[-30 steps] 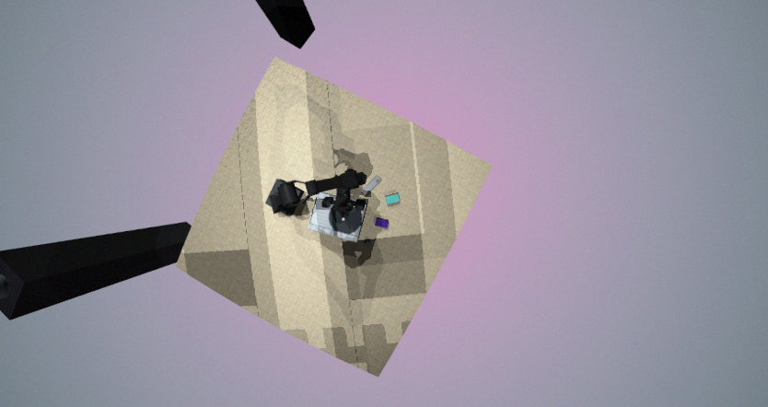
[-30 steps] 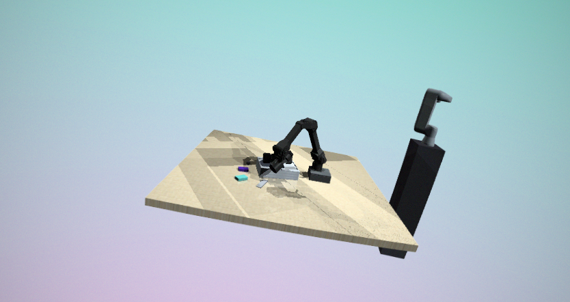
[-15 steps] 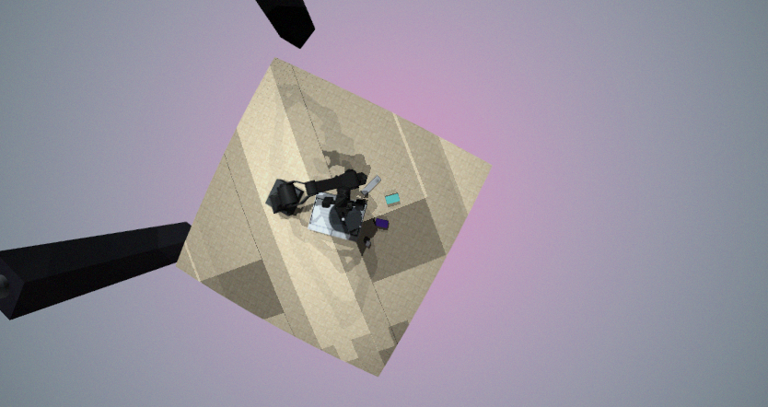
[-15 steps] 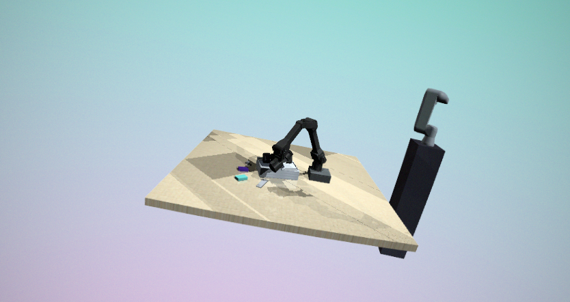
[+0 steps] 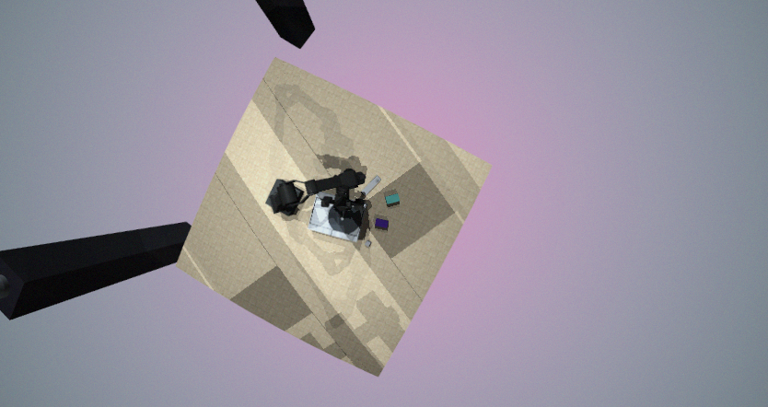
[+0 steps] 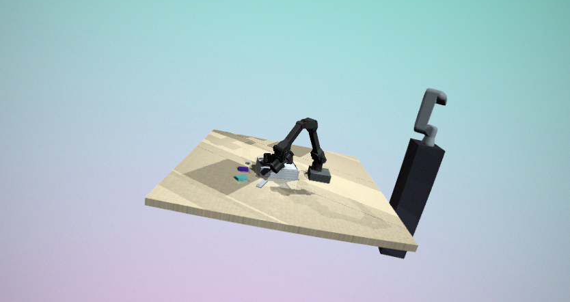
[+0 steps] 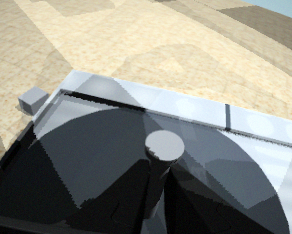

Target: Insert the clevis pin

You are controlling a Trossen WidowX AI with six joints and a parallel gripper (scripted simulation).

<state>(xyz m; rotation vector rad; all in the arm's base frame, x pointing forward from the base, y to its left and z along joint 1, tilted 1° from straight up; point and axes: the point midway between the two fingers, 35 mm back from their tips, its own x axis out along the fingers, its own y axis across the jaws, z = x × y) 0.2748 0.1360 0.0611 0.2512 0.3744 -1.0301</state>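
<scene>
The steel tray (image 5: 316, 222) (image 6: 288, 174) (image 7: 176, 106) sits on the table (image 5: 352, 113) (image 6: 223, 200) (image 7: 165, 50), and the wide disc (image 5: 345, 224) (image 7: 102, 142) lies inside its rim, looking dark under shadow. Above the tray, the gripper (image 5: 343, 215) (image 6: 266, 162) (image 7: 156, 171) is clamped on the clevis pin (image 7: 164, 145), its fingers closed on the shank below the round head. The pin has its head uppermost, clear of the disc; its lower end is hidden by the fingers, so whether it has entered either hole cannot be told. The arm's base (image 5: 274, 203) (image 6: 320, 176) stands beside the tray, apart from it, and the arm arches over from there. Across the tray from the base are a teal block (image 5: 392, 199) (image 6: 240, 177) and a purple block (image 5: 381, 223) (image 6: 243, 169), the purple one nearer. A small grey cube (image 5: 367, 243) (image 6: 247, 162) (image 7: 34, 100) rests just beyond one tray corner, and a pale flat bar (image 5: 372, 184) (image 6: 262, 183) lies near another.
</scene>
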